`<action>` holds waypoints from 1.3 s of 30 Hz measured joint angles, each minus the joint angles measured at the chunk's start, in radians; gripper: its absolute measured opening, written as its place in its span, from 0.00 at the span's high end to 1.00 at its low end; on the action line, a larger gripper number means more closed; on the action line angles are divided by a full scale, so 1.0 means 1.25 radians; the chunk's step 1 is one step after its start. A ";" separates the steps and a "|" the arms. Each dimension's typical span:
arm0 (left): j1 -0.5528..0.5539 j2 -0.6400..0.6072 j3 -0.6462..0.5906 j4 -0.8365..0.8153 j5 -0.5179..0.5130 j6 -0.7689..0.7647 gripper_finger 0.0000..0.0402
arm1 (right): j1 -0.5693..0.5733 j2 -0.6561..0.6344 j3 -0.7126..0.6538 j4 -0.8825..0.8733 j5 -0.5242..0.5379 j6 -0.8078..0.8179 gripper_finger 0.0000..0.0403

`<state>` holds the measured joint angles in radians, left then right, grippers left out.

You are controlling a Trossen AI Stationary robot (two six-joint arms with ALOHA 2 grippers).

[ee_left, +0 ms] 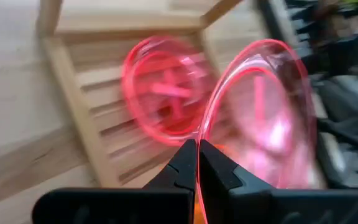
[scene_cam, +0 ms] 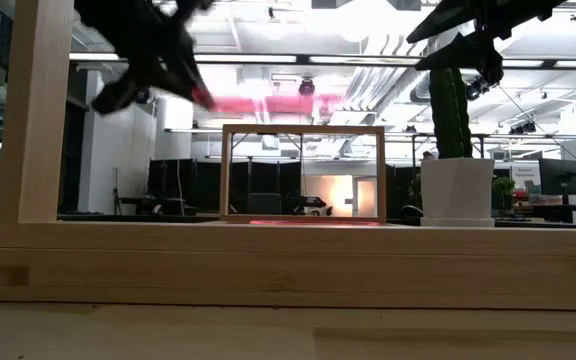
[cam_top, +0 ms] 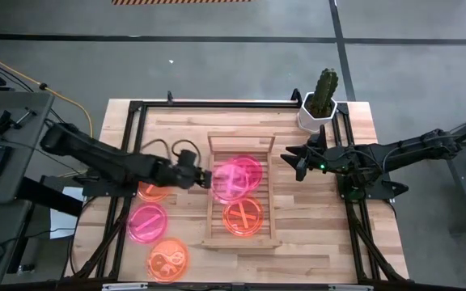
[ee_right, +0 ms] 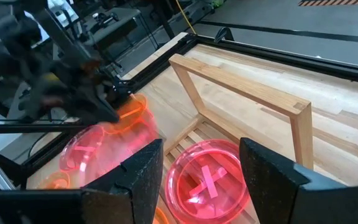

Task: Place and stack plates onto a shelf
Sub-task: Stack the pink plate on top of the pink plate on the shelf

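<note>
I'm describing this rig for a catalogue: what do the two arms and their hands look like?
Both arms are dark, nearly black, slim and jointed. The left hand ends in two flat, tapering black fingers. The right hand has broad, blocky matte-black fingers, and a small green light glows near its wrist. Black cable loops beside the left arm.

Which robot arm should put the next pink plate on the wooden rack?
Probably the left. The left gripper is shut on a pink plate held over the shelf, above the pink one lying there. The right gripper is open, empty, beside the shelf.
</note>
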<state>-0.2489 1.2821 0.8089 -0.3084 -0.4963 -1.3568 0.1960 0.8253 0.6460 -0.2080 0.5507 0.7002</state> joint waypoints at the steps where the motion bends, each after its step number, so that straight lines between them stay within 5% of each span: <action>1: 0.002 0.027 0.000 0.001 0.005 -0.016 1.00 | 0.000 0.000 0.000 -0.002 0.000 0.000 0.52; 16: 0.107 0.304 0.000 0.220 0.033 -0.137 1.00 | 0.000 0.000 0.000 -0.031 0.000 0.005 0.52; 30: 0.153 0.342 0.000 0.305 0.059 -0.068 0.99 | 0.000 0.000 0.000 -0.039 0.000 0.005 0.52; 39: 0.153 0.342 0.000 0.309 0.058 -0.014 0.86 | 0.000 0.000 0.000 -0.041 0.000 0.009 0.52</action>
<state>-0.0574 1.7096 0.8089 0.0776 -0.4233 -1.3743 0.1961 0.8257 0.6460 -0.2588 0.5507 0.7114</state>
